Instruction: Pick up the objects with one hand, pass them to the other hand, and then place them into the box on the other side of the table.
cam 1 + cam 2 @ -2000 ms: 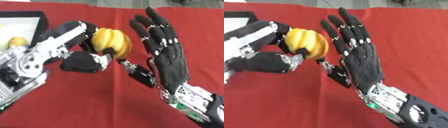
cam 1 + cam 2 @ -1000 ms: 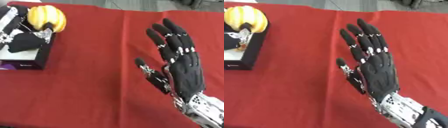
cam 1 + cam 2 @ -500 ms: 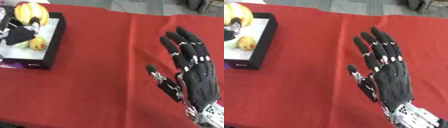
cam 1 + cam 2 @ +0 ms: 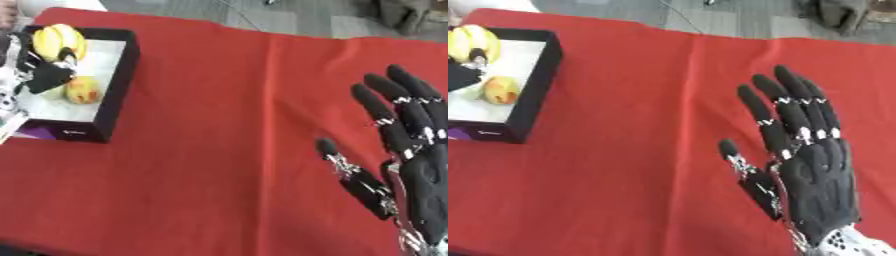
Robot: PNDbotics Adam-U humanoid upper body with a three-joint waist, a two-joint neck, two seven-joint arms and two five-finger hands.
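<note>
A yellow pumpkin is over the black box [image 4: 115,90] at the far left, with my left hand [image 4: 42,72] shut on it. Inside the box, on its white floor, lies a small yellow and red fruit [image 4: 82,90]. My right hand [image 4: 807,155] is open at the lower right, fingers straight and spread, palm away from the camera, holding nothing. Much of the left hand is cut off by the view's left edge.
A red cloth [image 4: 227,130] covers the table. A grey floor with a dark object [image 4: 842,17] lies past the far edge. A purple patch [image 4: 35,133] shows on the box's near side.
My left hand has carried the pumpkin from the middle of the table leftwards to the box. My right hand has drawn towards the right; the camera has shifted too.
</note>
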